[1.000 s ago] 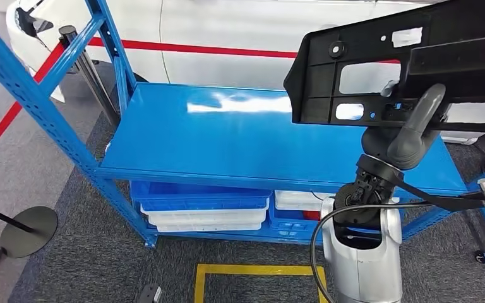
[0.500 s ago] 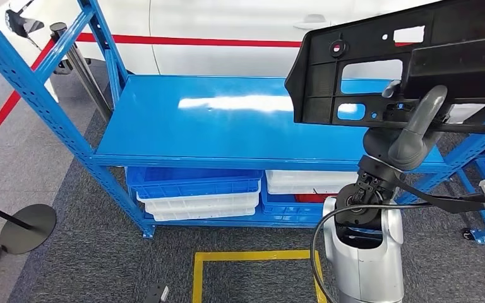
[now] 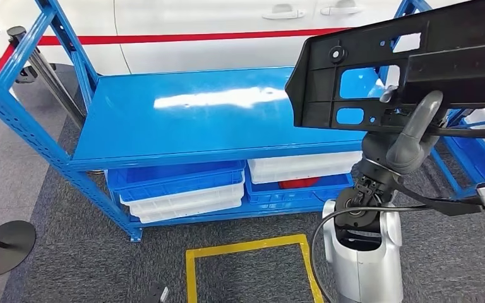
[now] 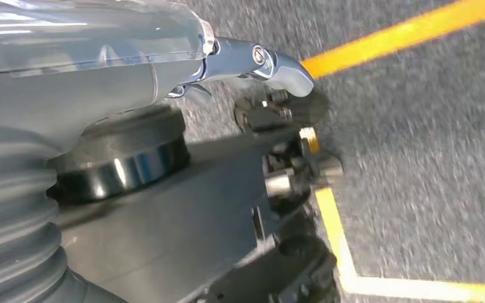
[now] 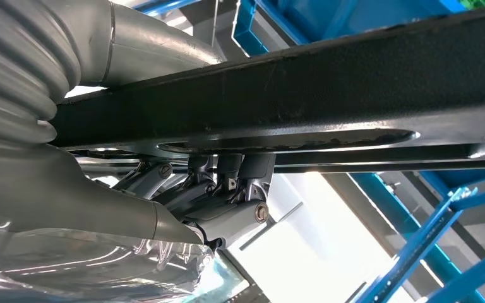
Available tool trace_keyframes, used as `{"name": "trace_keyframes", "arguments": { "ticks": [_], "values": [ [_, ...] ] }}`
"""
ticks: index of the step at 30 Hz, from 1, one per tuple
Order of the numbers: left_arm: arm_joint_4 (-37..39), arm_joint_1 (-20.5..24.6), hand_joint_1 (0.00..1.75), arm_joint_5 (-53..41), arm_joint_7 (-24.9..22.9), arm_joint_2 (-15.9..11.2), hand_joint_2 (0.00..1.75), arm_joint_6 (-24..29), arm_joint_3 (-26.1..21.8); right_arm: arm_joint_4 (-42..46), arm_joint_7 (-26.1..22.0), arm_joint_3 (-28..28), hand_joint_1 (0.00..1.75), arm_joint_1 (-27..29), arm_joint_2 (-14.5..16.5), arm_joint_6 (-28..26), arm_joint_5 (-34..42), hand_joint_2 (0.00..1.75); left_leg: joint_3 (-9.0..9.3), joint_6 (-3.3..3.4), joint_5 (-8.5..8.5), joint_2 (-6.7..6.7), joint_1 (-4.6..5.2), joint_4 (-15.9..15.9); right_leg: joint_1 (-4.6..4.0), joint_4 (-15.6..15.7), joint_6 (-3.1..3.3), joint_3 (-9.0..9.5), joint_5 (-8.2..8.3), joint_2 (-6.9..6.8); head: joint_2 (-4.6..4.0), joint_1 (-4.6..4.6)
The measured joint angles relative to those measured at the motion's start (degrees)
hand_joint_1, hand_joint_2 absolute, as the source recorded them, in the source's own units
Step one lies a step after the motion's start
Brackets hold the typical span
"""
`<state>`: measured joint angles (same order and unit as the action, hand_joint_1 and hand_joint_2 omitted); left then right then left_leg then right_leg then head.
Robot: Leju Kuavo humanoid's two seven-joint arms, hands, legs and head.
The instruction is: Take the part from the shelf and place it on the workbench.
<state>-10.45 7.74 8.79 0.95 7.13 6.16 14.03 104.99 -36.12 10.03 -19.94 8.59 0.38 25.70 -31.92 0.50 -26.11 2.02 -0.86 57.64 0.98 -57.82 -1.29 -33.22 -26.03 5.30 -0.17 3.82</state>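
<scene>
A large black plastic part (image 3: pixel 467 44) with several cut-outs hangs high at the right of the head view, in front of the blue shelf (image 3: pixel 183 120). My right hand (image 3: pixel 410 136) grips it from below, the grey thumb up against its lower edge. The right wrist view has the part (image 5: pixel 328 82) as a dark bar with my fingers (image 5: pixel 230 189) curled around its underside. The shelf's top board is bare. In the left wrist view my left hand (image 4: pixel 132 69) hangs over the grey carpet, thumb (image 4: pixel 271 60) stretched out, holding nothing.
Blue and white bins (image 3: pixel 177 183) are stacked under the shelf board. A white car (image 3: pixel 227 25) stands behind a red barrier belt. A second blue rack (image 3: pixel 473 151) is at the right. A yellow floor marking (image 3: pixel 246 249) and a stanchion base (image 3: pixel 3 246) lie on the carpet.
The whole picture has shifted: the camera has turned, so the shelf slides left and the rack at the right comes in. The part stays in my right hand's grip.
</scene>
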Motion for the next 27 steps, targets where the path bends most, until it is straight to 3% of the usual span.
{"name": "trace_keyframes", "arguments": {
  "ticks": [1,3,5,6,7,8,10,12,14,16,17,19,20,21,22,24,25,27],
  "values": [
    [0.0,0.1,0.0,0.0,0.1,0.0,1.75,0.0,0.0,0.1,0.0,0.0,1.75,0.0,0.0,0.3,0.0,1.75,0.05,0.36,0.17,-0.57,-0.11,-0.3,-0.1,-1.1,-0.16,-0.59,-0.77,-0.98,0.0,-0.01],
    [0.0,0.0,0.0,0.0,0.2,0.0,1.75,0.0,0.0,0.3,0.0,0.0,1.75,0.1,0.0,1.0,-0.2,1.75,0.04,0.94,0.34,-1.8,-0.04,-0.6,-0.18,-6.8,-0.45,-3.44,-3.86,-3.63,0.0,-0.03],
    [0.0,-0.3,0.0,0.1,0.3,0.0,1.75,0.0,0.0,0.2,0.0,0.0,1.75,0.3,0.0,1.6,-0.5,1.75,-0.11,1.14,0.3,-3.06,0.17,-0.5,-0.09,-14.1,-0.69,-7.14,-6.64,-4.74,0.0,-0.04],
    [0.0,-0.5,0.0,0.1,0.3,0.0,1.75,0.0,0.0,0.2,0.0,0.0,1.75,0.5,0.0,1.8,-0.7,1.75,-0.16,1.16,0.27,-3.69,0.24,-0.4,-0.05,-15.8,-0.76,-8.02,-6.69,-4.92,0.0,-0.04],
    [0.0,-0.6,0.0,0.1,0.4,0.0,1.75,0.0,0.0,0.2,0.0,0.0,1.75,0.6,0.0,1.9,-0.9,1.75,-0.19,1.15,0.24,-4.25,0.29,-0.4,-0.02,-15.3,-0.77,-7.78,-5.71,-5.09,0.0,-0.04],
    [0.0,-0.6,0.0,0.0,0.4,0.0,1.75,0.0,0.0,0.2,0.0,0.0,1.75,0.7,0.0,1.9,-1.0,1.75,-0.18,1.11,0.17,-4.74,0.31,-0.3,-0.02,-12.5,-0.7,-6.31,-3.82,-5.41,0.0,-0.04],
    [0.0,-0.6,0.0,0.0,0.5,0.0,1.75,0.1,0.0,0.2,0.0,0.0,1.75,0.8,0.0,1.9,-1.1,1.75,-0.13,0.85,-0.03,-5.47,0.47,0.0,-0.29,-4.2,-0.3,-2.1,-0.47,-6.95,0.0,-0.04],
    [0.0,-0.7,0.0,-0.2,0.5,0.0,1.75,0.3,0.0,0.2,0.0,-0.1,1.75,0.9,0.0,1.9,-1.4,1.75,-0.13,0.41,-0.15,-6.03,0.71,0.1,-0.7,-0.1,0.26,-0.18,0.5,-7.79,0.0,-0.03],
    [0.0,-0.7,0.0,-0.4,0.6,0.0,1.75,0.4,0.1,0.2,-0.1,-0.3,1.75,1.0,0.0,1.9,-1.8,1.75,-0.04,-0.12,-0.13,-6.68,0.85,0.0,-0.79,0.1,0.82,-0.39,0.63,-6.97,0.0,-0.03],
    [0.0,-0.7,0.0,-0.5,0.6,0.0,1.75,0.5,0.2,0.2,-0.1,-0.5,1.75,1.1,0.0,1.9,-1.9,1.75,-0.41,-0.7,-1.21,-6.0,0.76,1.1,-0.46,0.5,1.49,-0.38,1.02,-6.17,0.0,-0.03],
    [0.0,-0.7,0.0,-0.6,0.6,0.0,1.75,0.5,0.2,0.2,-0.1,-0.5,1.75,1.1,0.0,1.9,-1.9,1.75,-1.31,-0.94,-2.69,-5.04,0.69,3.3,-0.27,0.7,1.82,-0.35,1.22,-5.78,0.0,-0.02],
    [0.0,-0.9,0.0,-0.6,0.6,0.0,1.75,0.6,0.3,0.2,-0.1,-0.6,1.75,1.2,0.0,1.9,-1.9,1.75,-4.57,-1.26,-6.64,-3.08,0.51,10.7,-0.19,0.7,2.18,-0.47,1.42,-4.93,0.0,-0.02],
    [0.0,-1.0,0.0,-0.6,0.6,0.0,1.75,0.6,0.3,0.2,-0.1,-0.6,1.75,1.3,0.0,1.9,-1.9,1.75,-6.28,-1.36,-8.05,-2.7,0.48,14.4,-0.21,0.7,2.24,-0.57,1.46,-4.42,0.0,-0.02],
    [0.0,-1.1,0.0,-0.6,0.6,0.0,1.75,0.6,0.3,0.2,-0.1,-0.6,1.75,1.4,0.0,1.9,-1.9,1.75,-7.32,-1.42,-8.4,-2.55,0.46,16.6,-0.22,0.6,2.26,-0.65,1.49,-3.82,0.0,-0.02],
    [0.0,-1.2,0.0,-0.6,0.6,0.0,1.75,0.6,0.4,0.2,-0.1,-0.6,1.75,1.5,0.0,1.9,-2.0,1.75,-7.35,-1.41,-7.59,-2.47,0.43,16.5,-0.23,0.5,2.25,-0.69,1.5,-3.14,0.0,-0.02],
    [0.0,-1.2,0.0,-0.7,0.6,0.0,1.75,0.6,0.4,0.2,-0.1,-0.6,1.75,1.6,0.0,1.9,-2.2,1.75,-4.53,-1.22,-3.49,-1.58,0.26,10.3,-0.2,0.2,2.09,-0.71,1.44,-1.65,0.0,-0.02],
    [0.0,-1.2,0.0,-0.7,0.6,0.0,1.75,0.6,0.4,0.2,-0.1,-0.7,1.75,1.6,0.0,1.9,-2.4,1.75,-2.72,-1.04,-1.78,-0.18,0.1,6.4,-0.24,0.0,1.88,-0.85,1.39,-0.95,0.0,-0.02],
    [0.1,-1.3,0.0,-0.9,0.5,-0.1,1.75,0.6,0.4,0.3,-0.1,-0.7,1.75,1.7,0.0,1.7,-2.8,1.75,-0.61,-0.76,-0.44,2.03,-0.08,1.6,-0.17,-0.5,1.22,-1.46,1.48,0.4,0.0,-0.02]
  ]
}}
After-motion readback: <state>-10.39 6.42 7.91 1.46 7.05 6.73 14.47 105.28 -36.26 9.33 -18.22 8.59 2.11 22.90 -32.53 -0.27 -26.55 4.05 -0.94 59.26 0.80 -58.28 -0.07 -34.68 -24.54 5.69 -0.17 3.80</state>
